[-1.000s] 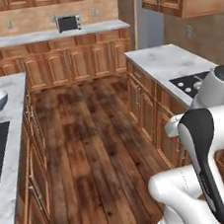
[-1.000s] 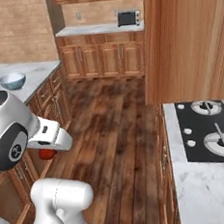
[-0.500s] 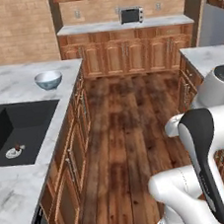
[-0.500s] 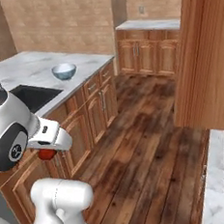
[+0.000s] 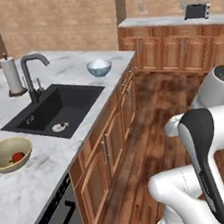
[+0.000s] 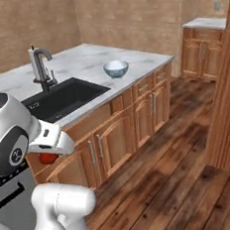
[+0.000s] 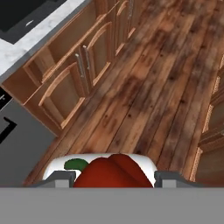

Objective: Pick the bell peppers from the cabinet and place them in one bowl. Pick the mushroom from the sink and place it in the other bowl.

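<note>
Carrying a red bell pepper [image 7: 114, 171] clamped between half-closed jaws, the gripper [image 7: 114, 177] ferries it toward the yellow bowl [image 5: 9, 154], where another pepper [image 5: 18, 157] lies.

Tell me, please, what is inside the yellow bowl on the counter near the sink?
Inside the yellow bowl lies one red bell pepper, beside the sink. The near wall of the bowl covers part of its floor, so anything lying lower there cannot be seen.
</note>
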You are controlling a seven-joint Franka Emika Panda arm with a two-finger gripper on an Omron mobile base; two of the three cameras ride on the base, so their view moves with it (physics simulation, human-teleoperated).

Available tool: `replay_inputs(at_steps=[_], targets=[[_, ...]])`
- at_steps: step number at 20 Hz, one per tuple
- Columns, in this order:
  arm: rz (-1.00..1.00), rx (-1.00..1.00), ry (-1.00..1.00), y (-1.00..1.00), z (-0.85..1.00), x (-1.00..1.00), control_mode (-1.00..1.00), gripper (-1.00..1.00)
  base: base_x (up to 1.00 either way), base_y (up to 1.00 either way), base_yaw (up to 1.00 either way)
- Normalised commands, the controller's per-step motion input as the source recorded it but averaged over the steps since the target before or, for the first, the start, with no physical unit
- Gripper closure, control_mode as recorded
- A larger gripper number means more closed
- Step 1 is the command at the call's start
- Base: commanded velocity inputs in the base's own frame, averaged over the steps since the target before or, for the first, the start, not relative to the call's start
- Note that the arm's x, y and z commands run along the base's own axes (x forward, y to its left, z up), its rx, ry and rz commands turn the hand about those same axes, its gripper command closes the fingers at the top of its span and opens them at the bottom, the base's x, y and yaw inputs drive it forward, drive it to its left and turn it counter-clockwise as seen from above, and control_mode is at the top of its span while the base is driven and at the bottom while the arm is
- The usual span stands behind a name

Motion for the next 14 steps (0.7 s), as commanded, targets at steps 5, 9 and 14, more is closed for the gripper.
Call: replay_inputs(at_steps=[5,9,14], targets=[[0.00,0.00,0.00,0.00,0.00,0.00,1.00,1.00,0.10,0.13,0.49],[0.00,0.00,0.00,0.00,0.00,0.00,1.00,1.00,0.13,0.13,0.48],[0.00,0.00,0.00,0.00,0.00,0.00,1.00,1.00,0.15,0.14,0.48]])
